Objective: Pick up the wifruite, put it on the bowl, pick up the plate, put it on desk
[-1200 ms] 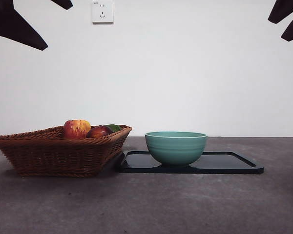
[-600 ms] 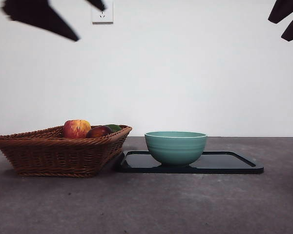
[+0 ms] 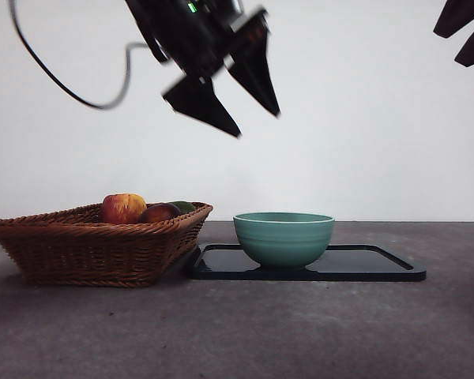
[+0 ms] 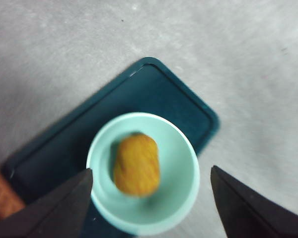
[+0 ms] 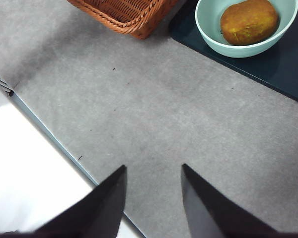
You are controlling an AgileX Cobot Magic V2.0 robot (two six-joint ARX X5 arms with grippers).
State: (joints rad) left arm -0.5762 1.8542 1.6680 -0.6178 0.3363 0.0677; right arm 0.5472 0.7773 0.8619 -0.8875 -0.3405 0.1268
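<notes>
The left gripper (image 3: 249, 114) hovers wide open and empty above the bowl (image 3: 284, 238), where the kiwifruit (image 4: 136, 164) lies; lifting the bowl cleanly demands a centred rim grip.

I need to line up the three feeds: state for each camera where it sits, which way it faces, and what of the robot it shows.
Front view: low at table height, level across the desk; left gripper hangs open above.
Left wrist view: on the left arm, looking down into the bowl; own jaws at the bottom.
Right wrist view: on the right arm, down at the desk; right gripper open.
All share the bowl; both wrist views the kiwifruit.
</notes>
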